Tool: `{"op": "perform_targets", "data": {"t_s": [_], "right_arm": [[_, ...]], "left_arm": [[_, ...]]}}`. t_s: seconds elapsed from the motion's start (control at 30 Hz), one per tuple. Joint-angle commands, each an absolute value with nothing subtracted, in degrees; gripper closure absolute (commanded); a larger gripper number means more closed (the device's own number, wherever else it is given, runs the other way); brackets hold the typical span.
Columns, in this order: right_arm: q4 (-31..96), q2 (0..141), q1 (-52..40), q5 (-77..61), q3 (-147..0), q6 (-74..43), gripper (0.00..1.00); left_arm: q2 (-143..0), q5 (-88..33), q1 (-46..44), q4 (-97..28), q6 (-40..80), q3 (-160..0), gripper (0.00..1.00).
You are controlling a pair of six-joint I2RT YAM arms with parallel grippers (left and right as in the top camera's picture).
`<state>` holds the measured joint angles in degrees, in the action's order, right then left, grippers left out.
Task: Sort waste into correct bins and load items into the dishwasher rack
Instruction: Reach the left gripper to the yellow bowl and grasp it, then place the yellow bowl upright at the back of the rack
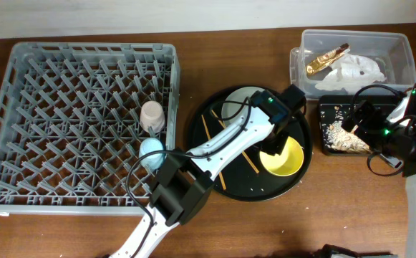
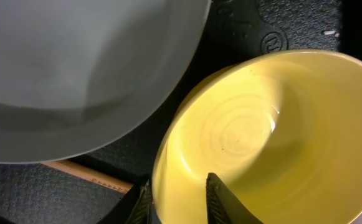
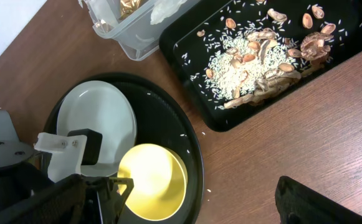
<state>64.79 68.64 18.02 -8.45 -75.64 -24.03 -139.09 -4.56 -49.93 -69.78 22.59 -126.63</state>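
Note:
The yellow bowl (image 1: 285, 159) sits on the round black tray (image 1: 265, 188) beside the pale grey plate (image 1: 238, 107). My left gripper (image 1: 275, 140) is closing on the bowl's (image 2: 261, 124) near rim, one finger (image 2: 177, 199) outside and one inside. Two chopsticks (image 1: 250, 163) lie on the round tray. The pink cup (image 1: 152, 115) and blue cup (image 1: 151, 152) stand in the dishwasher rack (image 1: 71, 122). My right gripper (image 1: 359, 123) is open and empty above the shallow black tray (image 1: 323, 107) of food scraps (image 3: 255, 62). The clear tub (image 1: 401, 50) holds the gold wrapper (image 1: 327, 59) and tissue (image 1: 358, 68).
The left arm crosses the round tray (image 3: 168, 118) from the front. The plate (image 3: 100, 112) and bowl (image 3: 152, 180) lie left of the black tray (image 3: 187, 50). A few rice grains lie on the wooden table (image 3: 305, 143). A chopstick (image 2: 87, 174) lies under the plate's edge (image 2: 75, 62).

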Motion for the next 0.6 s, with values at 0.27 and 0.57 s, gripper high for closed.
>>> {"op": "perform_targets", "data": {"t_s": [0.27, 0.57], "right_arm": [[65.0, 68.8, 18.4, -8.4, -75.7, -24.5, 0.01], [65.0, 68.8, 18.4, -8.4, -75.7, -24.5, 0.02]], "left_arm": [[-141.7, -5.2, -50.6, -68.9, 22.7, -126.6, 0.95], [-127.0, 23.7, -38.2, -86.0, 20.9, -152.1, 0.99]]}}
